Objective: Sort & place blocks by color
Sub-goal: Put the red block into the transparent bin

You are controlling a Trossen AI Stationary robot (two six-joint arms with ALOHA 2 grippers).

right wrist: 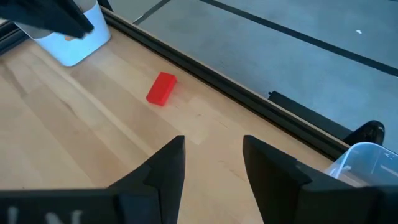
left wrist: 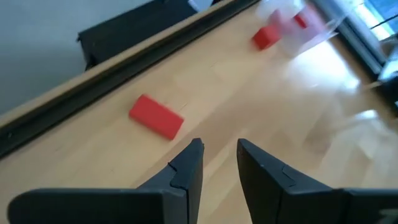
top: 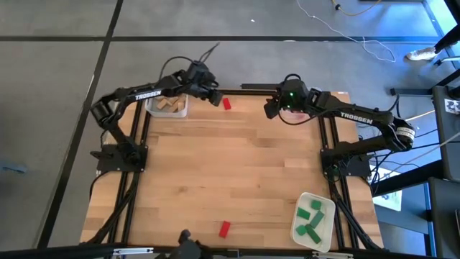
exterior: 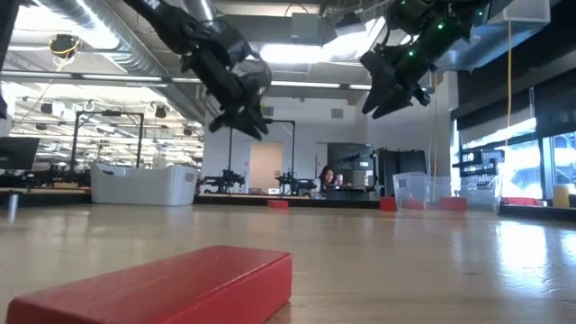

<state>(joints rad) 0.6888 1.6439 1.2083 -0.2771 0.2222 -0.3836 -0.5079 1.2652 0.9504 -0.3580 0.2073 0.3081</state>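
Note:
One red block [top: 227,103] lies flat on the table by its far edge, also seen in the left wrist view [left wrist: 156,117] and the right wrist view [right wrist: 161,88]. My left gripper [top: 214,97] hovers just left of it, open and empty [left wrist: 219,149]. My right gripper [top: 272,108] hangs in the air to the block's right, open and empty [right wrist: 213,143]. A second red block [top: 224,229] lies flat by the near edge, large in the low view [exterior: 171,283]. Tan blocks [top: 169,105] fill a white bin. Green blocks [top: 311,218] lie on a white tray.
The white bin [top: 180,113] stands at the far left corner, under the left arm. A clear bin [left wrist: 292,25] with red blocks [left wrist: 266,37] stands at the far right corner. The white tray [top: 327,208] sits at the near right corner. Bare wood lies between them.

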